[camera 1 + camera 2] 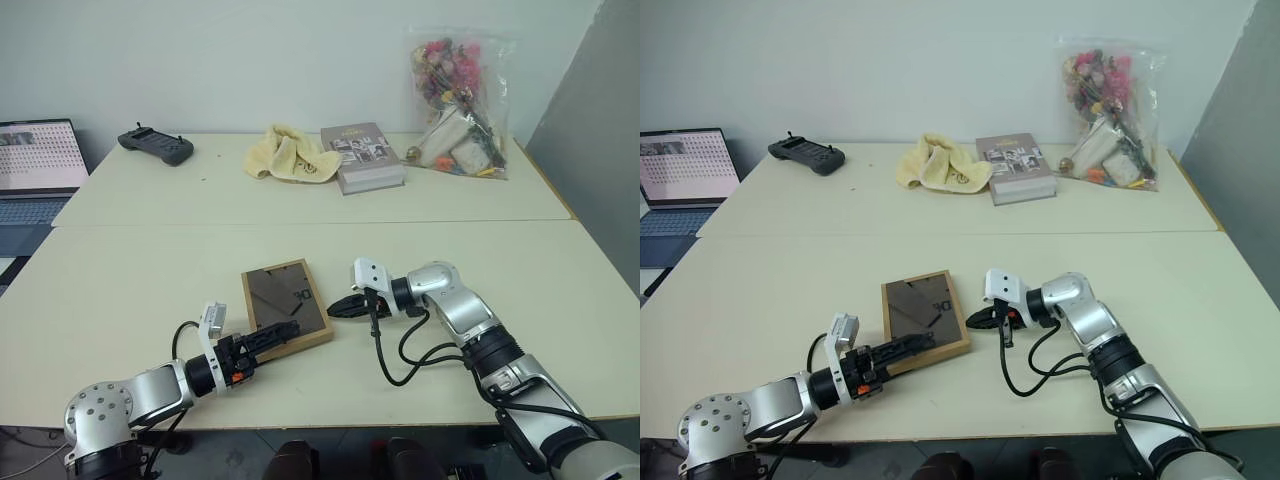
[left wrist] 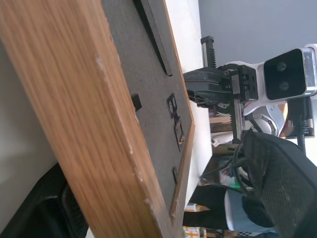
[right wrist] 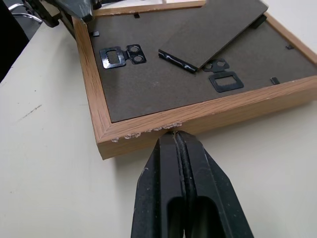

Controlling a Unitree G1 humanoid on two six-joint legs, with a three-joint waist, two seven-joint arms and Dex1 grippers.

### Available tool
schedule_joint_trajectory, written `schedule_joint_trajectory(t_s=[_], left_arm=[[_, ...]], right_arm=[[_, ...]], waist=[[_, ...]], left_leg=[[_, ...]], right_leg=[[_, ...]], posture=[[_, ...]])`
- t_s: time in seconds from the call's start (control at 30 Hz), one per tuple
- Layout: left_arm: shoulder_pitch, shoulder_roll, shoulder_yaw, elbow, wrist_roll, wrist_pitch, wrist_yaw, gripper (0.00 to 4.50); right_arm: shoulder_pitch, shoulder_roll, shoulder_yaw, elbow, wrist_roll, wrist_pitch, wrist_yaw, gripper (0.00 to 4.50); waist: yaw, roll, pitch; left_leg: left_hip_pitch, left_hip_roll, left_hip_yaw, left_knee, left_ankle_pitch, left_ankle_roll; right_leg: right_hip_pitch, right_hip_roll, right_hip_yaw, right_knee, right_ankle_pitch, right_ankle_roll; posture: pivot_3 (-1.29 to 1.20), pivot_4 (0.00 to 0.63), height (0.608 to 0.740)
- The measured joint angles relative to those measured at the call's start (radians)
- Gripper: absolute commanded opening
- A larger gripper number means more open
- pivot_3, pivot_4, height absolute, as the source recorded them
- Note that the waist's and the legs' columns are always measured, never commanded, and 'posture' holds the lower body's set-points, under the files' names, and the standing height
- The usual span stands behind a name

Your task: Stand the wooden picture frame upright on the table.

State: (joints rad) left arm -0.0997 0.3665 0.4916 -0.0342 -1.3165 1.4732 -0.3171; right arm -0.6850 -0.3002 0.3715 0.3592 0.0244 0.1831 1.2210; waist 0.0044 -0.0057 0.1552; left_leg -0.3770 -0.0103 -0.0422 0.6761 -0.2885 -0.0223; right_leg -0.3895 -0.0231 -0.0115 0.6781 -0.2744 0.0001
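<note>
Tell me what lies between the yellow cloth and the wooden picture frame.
Only bare table, crossed by its thin seam line, separates the yellow cloth from the wooden picture frame, as both eye views show.

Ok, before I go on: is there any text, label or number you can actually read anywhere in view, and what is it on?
No text is readable.
grey book: the cover has a title line and photos, too small to read.
laptop screen: rows of small marks, too blurred to read.
wooden picture frame: back panel and metal hangers carry no lettering.
</note>
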Motion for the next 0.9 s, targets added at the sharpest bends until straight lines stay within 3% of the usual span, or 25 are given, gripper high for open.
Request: schedule_joint_trajectory(t_s=[0.13,0.3,0.53,0.8,0.9], left_arm=[[-0.018,0.012,-0.023,0.027,0.006,-0.016,-0.012,3.96],[-0.031,0.038,-0.023,0.079,0.013,-0.015,-0.012,2.70],[-0.070,0.052,-0.012,0.093,-0.011,-0.016,0.024,1.38],[-0.290,0.015,-0.028,0.065,-0.031,-0.117,0.084,1.29],[-0.370,0.010,-0.052,0.046,-0.040,-0.144,0.085,1.29]], right_arm=[[0.023,-0.029,0.000,-0.007,-0.001,0.000,-0.013,0.00],[0.045,-0.051,-0.005,-0.005,-0.004,-0.021,-0.055,0.00],[0.044,-0.078,-0.085,0.008,0.004,-0.029,-0.148,0.00],[-0.150,-0.067,-0.260,-0.190,0.213,0.303,-0.205,0.00],[-0.218,-0.047,-0.276,-0.194,0.273,0.388,-0.203,0.48]], waist=[[0.000,0.000,0.000],[-0.008,-0.001,0.001],[-0.006,-0.005,0.004],[-0.007,-0.008,0.006],[-0.007,-0.008,0.006]], left_leg=[[0.002,0.000,0.000,-0.001,0.000,0.000],[0.002,0.000,-0.001,-0.001,0.000,0.000],[-0.001,0.000,-0.002,-0.001,0.000,0.000],[-0.014,0.001,-0.003,0.000,0.002,-0.005],[-0.017,0.001,-0.002,0.001,0.003,-0.005]], right_leg=[[0.001,0.000,0.000,0.000,0.000,0.000],[0.000,0.001,0.000,0.001,0.000,0.000],[-0.002,0.001,0.000,0.000,0.000,0.000],[-0.015,0.001,-0.001,0.002,0.000,-0.001],[-0.017,0.001,0.000,0.001,0.000,-0.001]], posture=[[0.00,0.150,0.740],[0.00,0.150,0.740],[0.00,0.150,0.740],[0.00,0.150,0.740],[0.00,0.150,0.740]])
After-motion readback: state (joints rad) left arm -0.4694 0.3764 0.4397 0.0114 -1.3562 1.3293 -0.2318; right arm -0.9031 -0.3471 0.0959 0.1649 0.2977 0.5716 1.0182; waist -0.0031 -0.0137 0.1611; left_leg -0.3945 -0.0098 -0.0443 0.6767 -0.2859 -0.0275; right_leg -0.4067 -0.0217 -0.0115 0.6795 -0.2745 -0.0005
